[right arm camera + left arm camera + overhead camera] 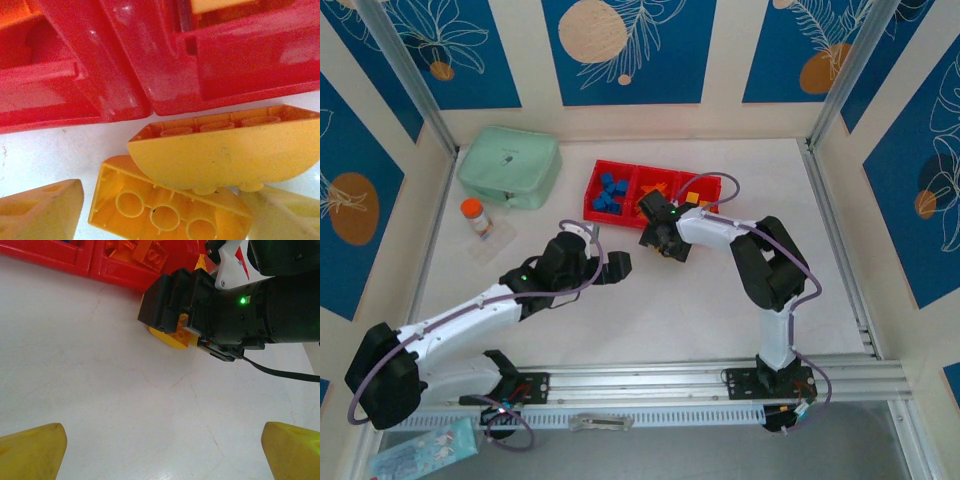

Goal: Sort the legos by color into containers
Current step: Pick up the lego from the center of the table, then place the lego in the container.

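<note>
Apparently at pick-up stage, the right gripper [658, 243] stood over a yellow arch [225, 155] and yellow block [167, 214] beside the red tray [100, 80], grip not discernible; next needed a single-piece pinch.

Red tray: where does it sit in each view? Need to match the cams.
Top external: the red tray sits at back centre of the table, right of the mint-green box.
Left wrist: the tray runs along the top edge, left to centre.
Right wrist: the tray spans the upper half.
Shared landmark: the yellow curved lego lies just in front of the tray's near wall in both wrist views.
</note>
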